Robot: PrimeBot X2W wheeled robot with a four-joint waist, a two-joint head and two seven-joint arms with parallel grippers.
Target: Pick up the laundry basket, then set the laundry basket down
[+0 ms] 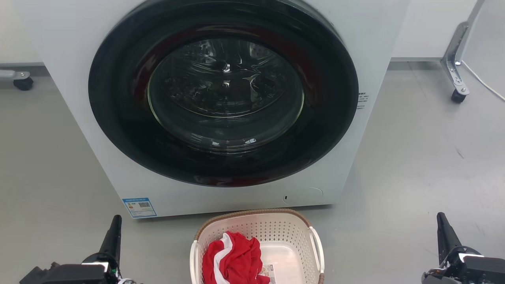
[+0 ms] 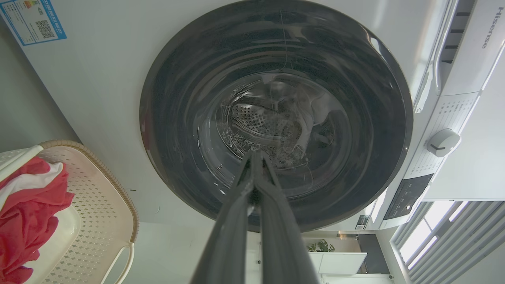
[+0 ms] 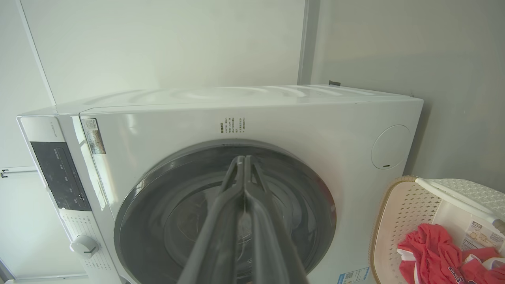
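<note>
Basket placement first, from the head view: the laundry basket (image 1: 276, 228) sits on the floor just before the washing machine (image 1: 371, 47), between the left gripper (image 1: 116, 223) and the right gripper (image 1: 442, 221). One white handle faces each, and the left looks somewhat nearer.

Left wrist view: the fingers are pressed together on nothing, and the laundry basket (image 2: 94, 205) lies at lower left.

Right wrist view: the fingers are likewise closed and empty, with the laundry basket (image 3: 406, 213) at lower right and a red garment (image 3: 426, 248) inside.
</note>
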